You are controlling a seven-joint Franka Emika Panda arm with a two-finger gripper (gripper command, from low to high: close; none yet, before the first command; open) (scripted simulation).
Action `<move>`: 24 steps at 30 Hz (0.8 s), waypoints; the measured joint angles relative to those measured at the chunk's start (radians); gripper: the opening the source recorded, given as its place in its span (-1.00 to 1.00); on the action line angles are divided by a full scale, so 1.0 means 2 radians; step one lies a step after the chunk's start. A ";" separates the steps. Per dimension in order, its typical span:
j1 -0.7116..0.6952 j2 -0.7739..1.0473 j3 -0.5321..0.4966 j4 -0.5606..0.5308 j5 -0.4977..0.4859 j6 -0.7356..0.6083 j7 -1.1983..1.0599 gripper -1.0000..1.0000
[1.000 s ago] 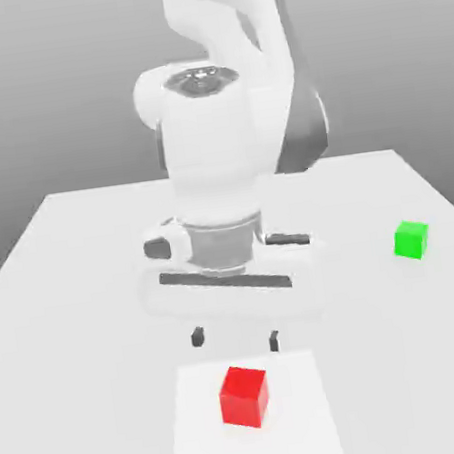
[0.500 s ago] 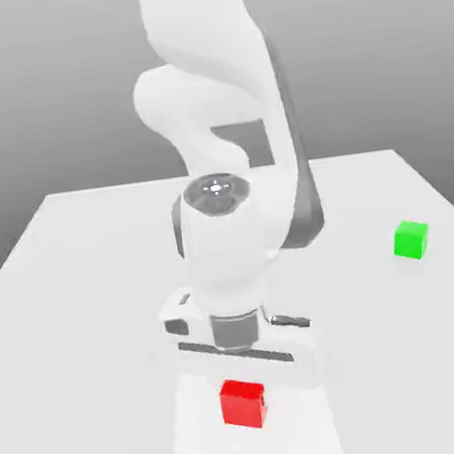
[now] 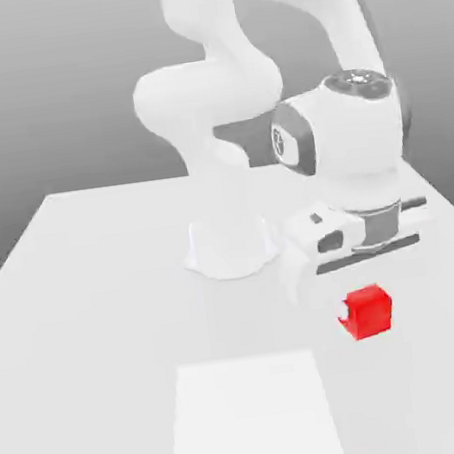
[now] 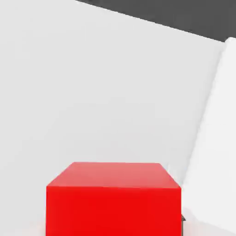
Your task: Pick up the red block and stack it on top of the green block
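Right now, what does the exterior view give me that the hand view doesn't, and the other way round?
Exterior view: the white arm on its round base, and the gripper closed on the red block, which sits toward the exterior view's right, away from the paler square patch.
Hand view: a close look at the block's flat top face and near face, plus a dark band beyond the table's far edge.
Both: the red block and the white table.
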 joint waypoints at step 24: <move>0.233 -0.007 0.186 -0.043 -0.074 0.024 -0.185 -1.00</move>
